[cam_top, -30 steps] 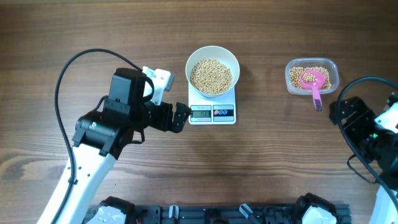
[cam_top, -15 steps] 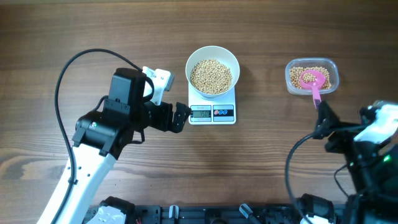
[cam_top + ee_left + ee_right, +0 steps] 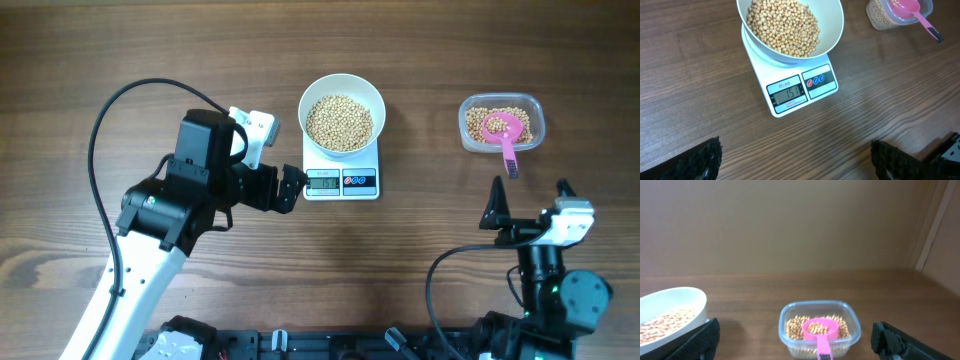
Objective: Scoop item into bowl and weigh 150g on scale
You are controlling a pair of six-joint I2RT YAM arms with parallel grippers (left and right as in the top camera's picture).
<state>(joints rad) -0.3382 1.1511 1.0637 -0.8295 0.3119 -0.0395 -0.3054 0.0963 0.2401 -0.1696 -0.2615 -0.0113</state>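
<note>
Soybeans (image 3: 340, 122) sit weighed in the bowl (image 3: 312, 92) on the scale (image 3: 360, 183); right arm (image 3: 548, 240) has withdrawn from the tub (image 3: 464, 120), both jaws wide, empty.

One bowl (image 3: 341, 85), one scale (image 3: 341, 183), one tub (image 3: 464, 122) and one pink scoop (image 3: 503, 128); the beans (image 3: 339, 122) are too many for counting

At frame centre the bowl (image 3: 306, 104) of beans (image 3: 340, 122) sits on the scale (image 3: 341, 183); at upper right, a tub (image 3: 465, 126) holds a scoop (image 3: 503, 129).
</note>
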